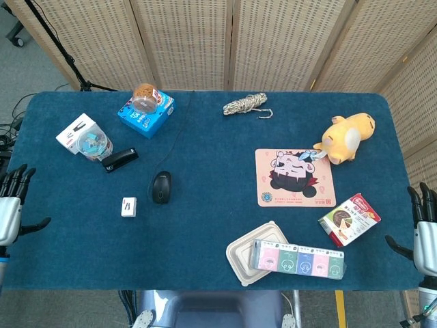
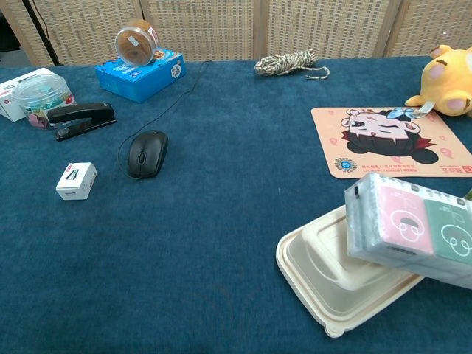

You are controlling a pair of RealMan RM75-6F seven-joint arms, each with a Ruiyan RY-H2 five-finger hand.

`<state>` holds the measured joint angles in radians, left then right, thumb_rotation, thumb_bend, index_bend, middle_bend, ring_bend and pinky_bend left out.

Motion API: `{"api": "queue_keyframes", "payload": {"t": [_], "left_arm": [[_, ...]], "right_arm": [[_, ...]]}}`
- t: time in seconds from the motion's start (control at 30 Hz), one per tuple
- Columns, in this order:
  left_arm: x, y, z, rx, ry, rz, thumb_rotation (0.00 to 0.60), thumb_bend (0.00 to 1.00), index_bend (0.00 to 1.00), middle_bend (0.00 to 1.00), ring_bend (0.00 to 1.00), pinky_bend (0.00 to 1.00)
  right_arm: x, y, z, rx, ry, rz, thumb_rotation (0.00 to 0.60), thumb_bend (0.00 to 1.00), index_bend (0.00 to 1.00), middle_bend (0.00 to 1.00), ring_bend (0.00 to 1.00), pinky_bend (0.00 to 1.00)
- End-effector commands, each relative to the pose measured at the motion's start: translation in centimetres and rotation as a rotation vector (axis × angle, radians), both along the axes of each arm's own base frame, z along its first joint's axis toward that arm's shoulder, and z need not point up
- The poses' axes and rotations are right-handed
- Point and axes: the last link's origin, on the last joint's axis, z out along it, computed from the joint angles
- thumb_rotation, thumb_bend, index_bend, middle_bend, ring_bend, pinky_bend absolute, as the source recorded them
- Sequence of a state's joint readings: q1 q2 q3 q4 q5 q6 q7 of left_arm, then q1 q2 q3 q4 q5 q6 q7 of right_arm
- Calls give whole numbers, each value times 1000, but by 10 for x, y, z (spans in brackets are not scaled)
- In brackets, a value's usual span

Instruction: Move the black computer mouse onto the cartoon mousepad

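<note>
The corded black computer mouse [image 1: 161, 186] is seen well left of the pink cartoon mousepad [image 1: 295, 177]. Both the left robot hand [image 1: 9, 205] and the right robot hand [image 1: 425, 229] are held empty, fingers spread, at the surface's [image 1: 205, 232] edges.

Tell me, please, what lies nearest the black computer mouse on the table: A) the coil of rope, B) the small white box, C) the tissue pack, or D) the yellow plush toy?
B: the small white box sits just left of the black computer mouse, while the other three lie far across the table.
</note>
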<state>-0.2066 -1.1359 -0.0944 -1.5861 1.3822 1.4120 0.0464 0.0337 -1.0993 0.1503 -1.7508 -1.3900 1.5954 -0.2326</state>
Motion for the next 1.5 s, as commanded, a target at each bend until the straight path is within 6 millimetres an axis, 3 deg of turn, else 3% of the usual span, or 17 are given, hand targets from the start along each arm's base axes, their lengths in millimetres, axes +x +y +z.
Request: {"api": "queue_keyframes", "payload": {"t": [0.03, 0.2, 0.37, 0.53, 0.8, 0.97, 1.5], "left_arm": [[25, 24, -11, -55, 87, -133, 600, 0, 0, 0, 0, 0], [61, 63, -40, -121, 170, -338, 600, 0, 0, 0, 0, 0], [91, 101, -85, -170, 198, -470, 600, 0, 0, 0, 0, 0], [104, 122, -125, -215, 229, -493, 600, 0, 0, 0, 0, 0], [118, 147, -168, -261, 291, -490, 600, 0, 0, 0, 0, 0], [125, 151, -178, -269, 293, -501, 600, 0, 0, 0, 0, 0], [113, 153, -186, -274, 345, -466, 600, 0, 0, 0, 0, 0]], "right_arm": [[0, -1, -1, 0, 3, -1, 600, 0, 0, 0, 0, 0], [-2, -7, -5, 11, 3, -9, 600, 0, 0, 0, 0, 0], [-5, -11, -9, 19, 12, -29, 600, 0, 0, 0, 0, 0], [-7, -11, -9, 23, 9, -40, 600, 0, 0, 0, 0, 0], [-11, -11, -6, 20, -7, -54, 600, 0, 0, 0, 0, 0], [-12, -12, -5, 15, -12, -58, 600, 0, 0, 0, 0, 0], [-14, -13, 0, 3, -26, -68, 600, 0, 0, 0, 0, 0]]}}
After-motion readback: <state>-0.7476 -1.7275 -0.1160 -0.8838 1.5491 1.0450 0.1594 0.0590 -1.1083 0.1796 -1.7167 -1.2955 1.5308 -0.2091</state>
